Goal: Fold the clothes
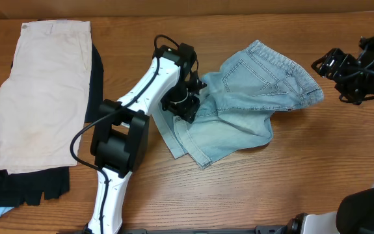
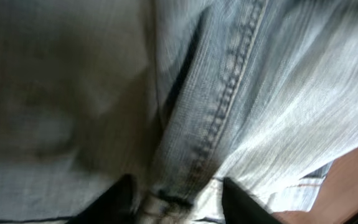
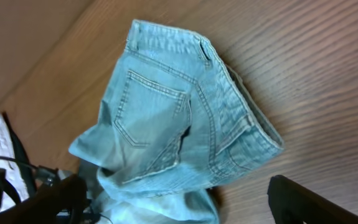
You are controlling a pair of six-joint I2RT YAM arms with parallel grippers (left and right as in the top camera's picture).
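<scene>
Straddling a fold of denim shorts point(image 1: 258, 84), left gripper point(image 2: 179, 198), hold unclear, right gripper point(image 1: 326, 65) spread wide, apart from them

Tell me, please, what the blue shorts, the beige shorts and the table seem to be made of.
Blue shorts: faded denim, matte; the woven ribs, doubled seam stitching and a sewn pocket show it.
Beige shorts: probably light cotton twill, matte and softly creased; the weave is too small to tell.
Table: wood or wood-look laminate with a slight sheen; brown grain lines run along it.
</scene>
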